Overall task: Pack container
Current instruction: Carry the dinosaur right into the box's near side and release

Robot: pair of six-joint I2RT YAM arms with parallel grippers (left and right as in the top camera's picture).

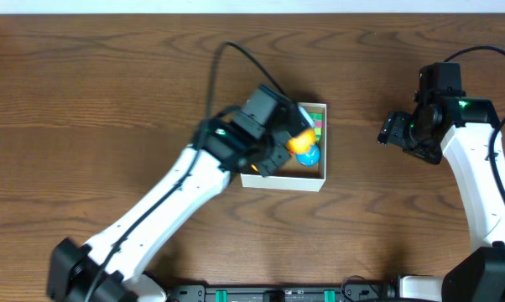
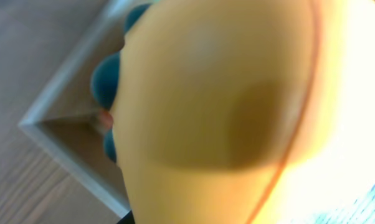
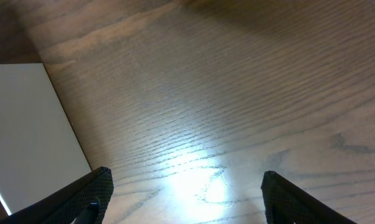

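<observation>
The left arm [image 1: 164,205], white with black joints, rises from its base at the near edge and reaches diagonally away and to the right across the dark brown wood-grain worktop [image 1: 110,84]. Its wrist bends down over the square, shallow container with thin white walls and a brown cardboard floor [image 1: 284,184], which lies on the worktop near the middle, a little right of centre. The left tool [image 1: 288,143] hangs inside the container's outline and pinches a rounded orange-yellow toy [image 1: 300,140]. In the left wrist view the toy is so close to the camera that it is a blur filling most of the picture and hiding the fingers. One white corner of the container shows past it on the left.

Just beside the held toy, on its near side, a round blue toy [image 1: 309,157] lies on the container floor. Beyond them, by the far right wall, is something green and pink [image 1: 318,126], too small to make out.

The right arm [image 1: 479,184] stands up from the near right edge and bends left at the top. The right tool [image 1: 393,130] hovers over bare worktop, apart from the container's right wall. Its dark fingers [image 3: 94,193] are spread wide with nothing between them.
</observation>
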